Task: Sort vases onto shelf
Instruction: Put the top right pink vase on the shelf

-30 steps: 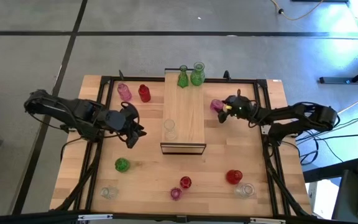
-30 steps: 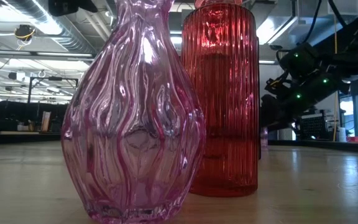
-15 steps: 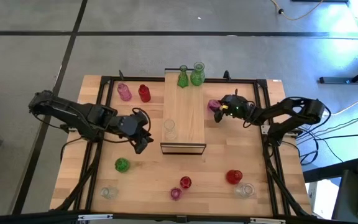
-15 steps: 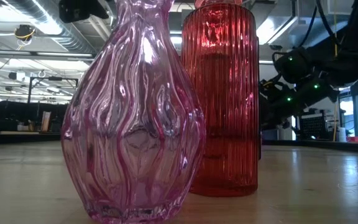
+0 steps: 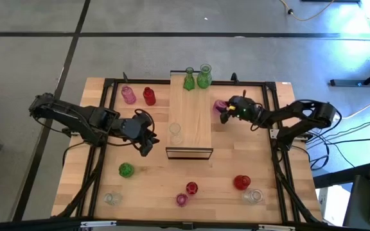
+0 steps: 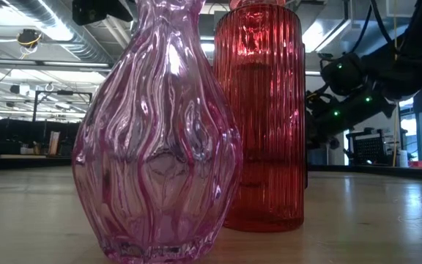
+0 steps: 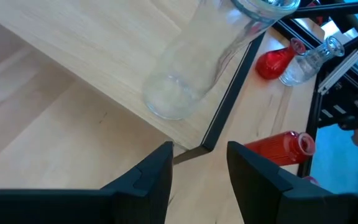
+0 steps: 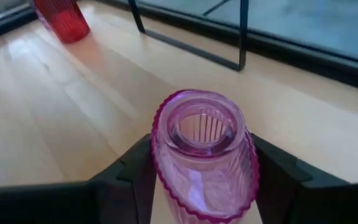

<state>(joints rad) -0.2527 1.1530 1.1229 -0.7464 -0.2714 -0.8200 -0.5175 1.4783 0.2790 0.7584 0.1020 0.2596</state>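
Note:
The shelf stands in the middle of the table. Two green vases stand at its far end and a clear vase near its near end. My right gripper is shut on a pink ribbed vase just off the shelf's right edge. My left gripper is open and empty by the shelf's near left corner; its wrist view looks at the clear vase. Other vases stand on the table. My right gripper pinches the pink vase's ribbed body just below its mouth between its two fingers, one on each side. The fingers come about level from the table's right side. The vase stands upright with its mouth up; its base is hidden.
A pink vase and a red vase stand at the far left. A green vase, a clear vase, a pink vase and red vases stand along the near edge. A black frame borders the table.
My left gripper has gone toward the table's right edge, up to the shelf's near left corner, staying open. My right gripper has carried the pink vase a little up and toward the shelf's right edge, the vase staying upright.

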